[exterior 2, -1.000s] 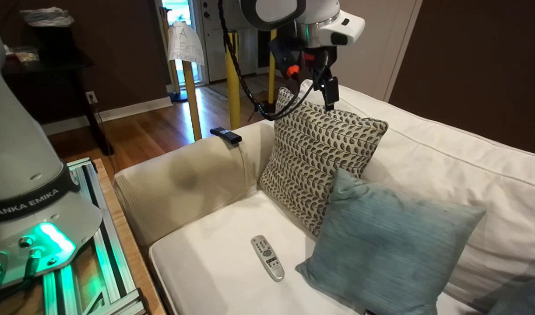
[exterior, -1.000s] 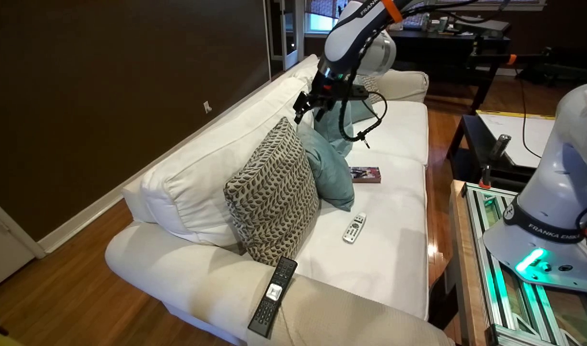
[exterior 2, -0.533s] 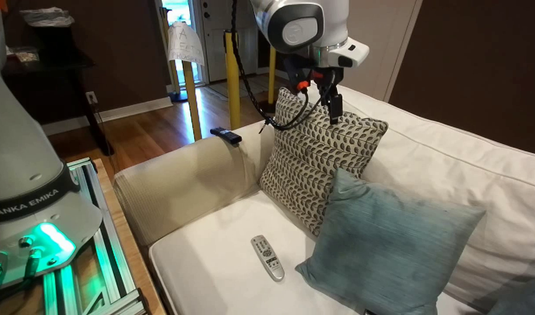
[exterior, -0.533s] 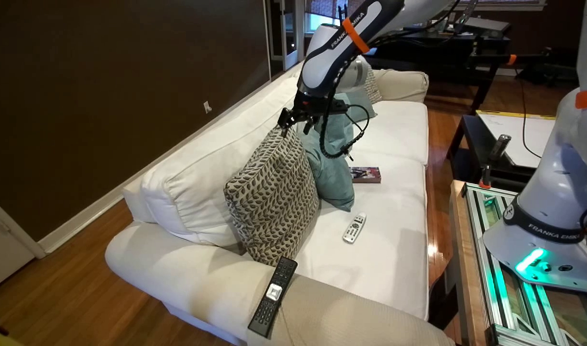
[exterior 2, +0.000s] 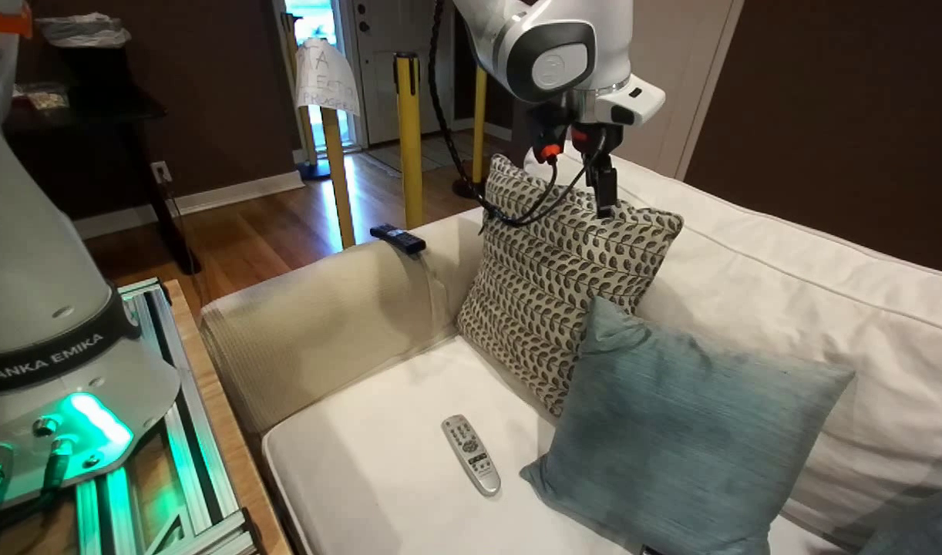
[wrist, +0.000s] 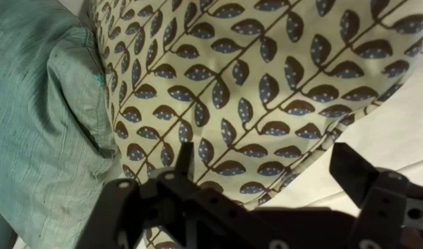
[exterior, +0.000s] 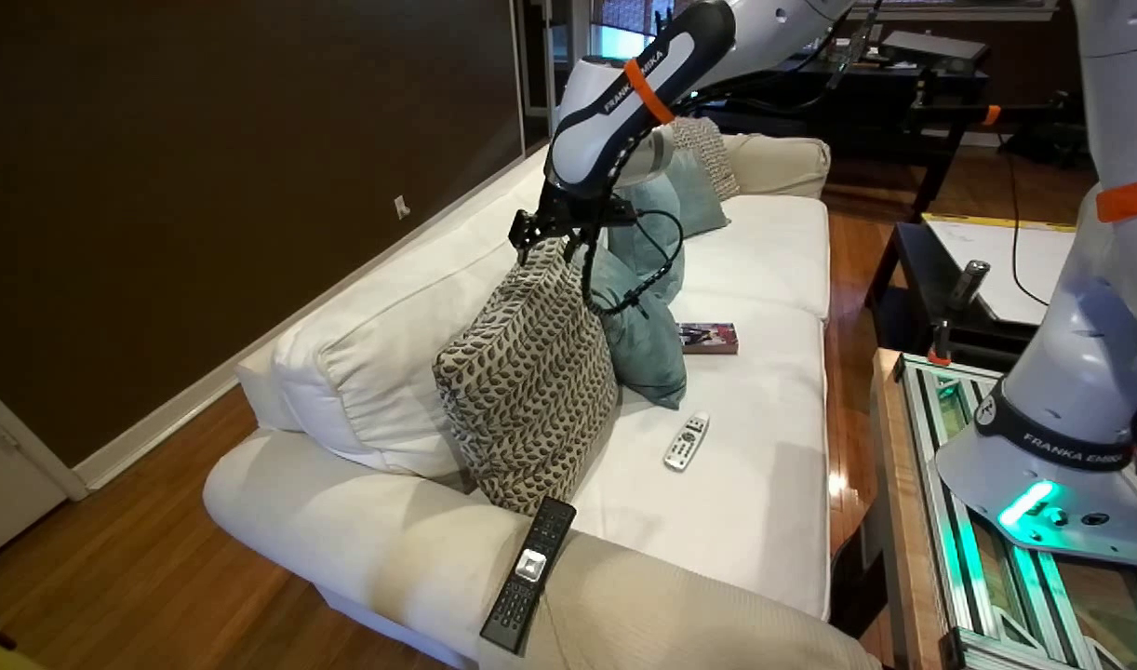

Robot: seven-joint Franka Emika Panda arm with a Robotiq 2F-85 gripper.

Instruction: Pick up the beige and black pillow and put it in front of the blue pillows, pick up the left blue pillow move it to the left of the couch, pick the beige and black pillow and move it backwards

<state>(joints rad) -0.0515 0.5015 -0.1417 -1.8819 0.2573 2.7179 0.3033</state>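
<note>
No step looks finished. The beige pillow [exterior: 536, 391] leans on the back of the couch [exterior 2: 378, 462] at its left end, by the armrest [exterior 2: 332, 331]. The near blue pillow [exterior 2: 687, 439] stands just to its right, their edges seemingly touching, with other blue pillows [exterior: 699, 195] farther right; the beige pillow is not in front of them. The gripper [wrist: 261, 145] is at the beige pillow's top edge, its jaws spread wide, one over its front, the other toward the couch back; nothing is held, and contact cannot be told. So this is probably the start of the first pick. Remaining: set it in front, shift the near blue pillow, likely the left one, leftward, then move the beige pillow backwards.
</note>
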